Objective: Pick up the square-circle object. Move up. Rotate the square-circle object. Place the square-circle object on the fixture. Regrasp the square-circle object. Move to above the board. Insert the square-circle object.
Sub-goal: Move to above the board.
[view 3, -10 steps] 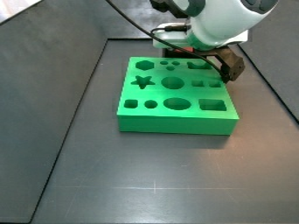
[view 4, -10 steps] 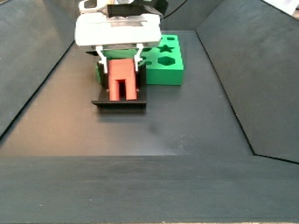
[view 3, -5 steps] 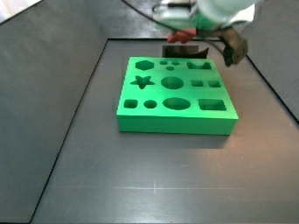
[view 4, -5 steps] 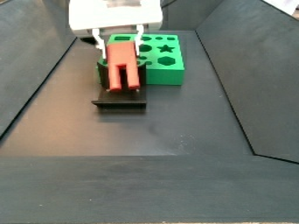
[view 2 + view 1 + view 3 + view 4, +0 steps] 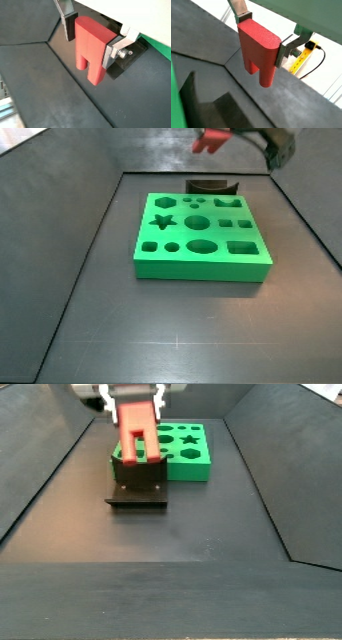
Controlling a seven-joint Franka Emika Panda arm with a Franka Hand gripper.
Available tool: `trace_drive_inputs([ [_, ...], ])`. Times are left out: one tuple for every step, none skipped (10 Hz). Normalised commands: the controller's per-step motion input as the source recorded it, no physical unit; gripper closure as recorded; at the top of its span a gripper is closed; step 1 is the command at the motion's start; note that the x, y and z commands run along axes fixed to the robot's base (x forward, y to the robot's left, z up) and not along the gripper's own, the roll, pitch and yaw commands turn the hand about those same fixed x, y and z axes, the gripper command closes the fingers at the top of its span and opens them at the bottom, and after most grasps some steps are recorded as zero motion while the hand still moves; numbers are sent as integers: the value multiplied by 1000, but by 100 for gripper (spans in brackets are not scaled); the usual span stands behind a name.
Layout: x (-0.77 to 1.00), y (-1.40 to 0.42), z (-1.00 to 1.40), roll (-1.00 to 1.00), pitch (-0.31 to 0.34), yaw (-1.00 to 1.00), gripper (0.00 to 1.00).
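Square-circle object (image 5: 135, 436) lifted higher off the fixture (image 5: 138, 488) since a second ago.

It is clamped in the gripper (image 5: 91, 35), prongs hanging down; the board (image 5: 201, 235) lies below, so the grip should be kept square.

We see a dark matte desk (image 5: 160, 323) in both side views (image 5: 187, 534), with dark panels sloping up from it, one along this side (image 5: 54, 218) and one along that side (image 5: 287, 479), so that it sits like the floor of a trough. In a wrist view we make out a yellow strip (image 5: 302, 59) with a black cable (image 5: 319, 59) looping beside it, beyond the desk's edge; what it is we cannot tell
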Motion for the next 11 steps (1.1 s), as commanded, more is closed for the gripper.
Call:
trace_drive_inputs([
  [-64,53,1000,-46,-47,-18,100],
  [-67,50,1000,-49,-33,-31,100],
  [-69,45,1000,-50,-14,-38,100],
  [-69,40,1000,-50,16,-44,100],
  [-70,35,1000,-54,38,-41,100],
  [-69,30,1000,-56,58,-32,100],
  [-61,19,879,-54,70,-21,100],
  [-46,5,641,-60,78,-1,100],
  [-35,-1,457,-62,89,13,100],
  [-19,-5,284,-62,96,26,100],
  [-389,-1000,179,-1000,-65,-152,100],
])
